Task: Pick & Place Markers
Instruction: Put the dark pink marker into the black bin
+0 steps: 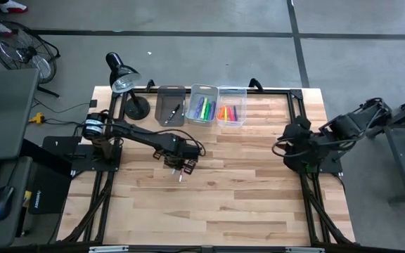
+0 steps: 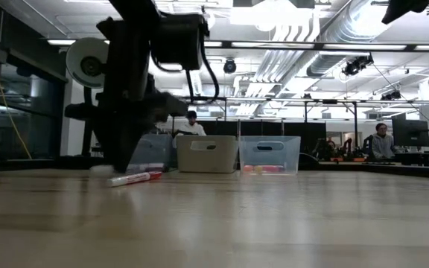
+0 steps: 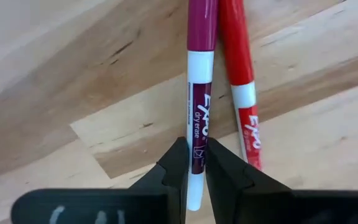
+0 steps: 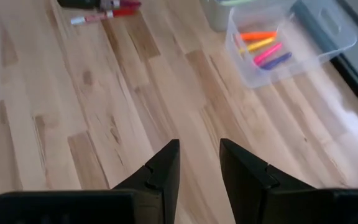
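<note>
A purple-and-white marker (image 3: 199,81) is just above the wooden table and a red-and-white marker (image 3: 238,68) lies on it, near its middle left. My left gripper (image 3: 197,149) is down over them (image 1: 181,169), shut on the purple one. In the low view the red marker (image 2: 129,179) rests flat on the tabletop below the left arm. Other markers, green, lime, orange, yellow, pink and black, lie in three bins at the far edge. My right gripper (image 4: 199,149) is open and waits above the table's right side (image 1: 288,144), holding nothing. My left gripper pinches the purple marker between its two fingers at the white barrel (image 3: 197,134), near the end away from the purple cap. The fingers come from above, pointing down, one on each side of the barrel. The marker is level just above the tabletop, clear of the red marker.
Three small bins stand in a row at the far edge: a grey one (image 1: 171,105), a clear middle one (image 1: 204,104) and a clear right one (image 1: 231,107). A black desk lamp (image 1: 125,81) stands at the far left corner. Bare wood stretches toward the near edge.
</note>
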Robot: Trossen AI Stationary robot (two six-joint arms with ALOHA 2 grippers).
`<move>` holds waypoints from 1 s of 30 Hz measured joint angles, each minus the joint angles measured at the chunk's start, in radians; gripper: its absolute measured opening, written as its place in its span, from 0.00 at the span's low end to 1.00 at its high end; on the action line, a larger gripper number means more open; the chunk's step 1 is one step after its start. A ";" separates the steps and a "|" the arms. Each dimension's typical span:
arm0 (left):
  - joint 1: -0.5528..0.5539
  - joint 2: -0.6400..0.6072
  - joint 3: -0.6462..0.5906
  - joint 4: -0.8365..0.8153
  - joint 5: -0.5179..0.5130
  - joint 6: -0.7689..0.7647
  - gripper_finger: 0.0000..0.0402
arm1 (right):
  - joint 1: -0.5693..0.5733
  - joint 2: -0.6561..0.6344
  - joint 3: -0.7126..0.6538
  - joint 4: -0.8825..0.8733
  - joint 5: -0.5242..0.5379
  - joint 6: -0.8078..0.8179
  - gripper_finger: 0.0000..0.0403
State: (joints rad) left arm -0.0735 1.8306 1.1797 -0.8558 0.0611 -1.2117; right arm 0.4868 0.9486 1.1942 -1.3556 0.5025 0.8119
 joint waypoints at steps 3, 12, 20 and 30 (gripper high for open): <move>0.000 -0.037 0.002 0.014 -0.026 0.001 0.09 | 0.048 -0.023 0.000 -0.002 0.056 0.035 0.26; 0.005 -0.139 0.002 0.066 -0.162 0.015 0.09 | 0.145 -0.150 -0.237 0.122 0.107 0.188 0.26; 0.099 -0.232 0.003 0.085 -0.215 0.050 0.09 | 0.152 -0.224 -0.487 0.446 0.025 0.181 0.26; 0.284 -0.246 0.003 0.122 -0.190 0.147 0.09 | 0.148 -0.223 -0.581 0.619 0.017 0.175 0.26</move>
State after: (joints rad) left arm 0.2102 1.5845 1.1824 -0.7334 -0.1287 -1.0646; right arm 0.6350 0.7258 0.6129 -0.7370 0.5193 0.9871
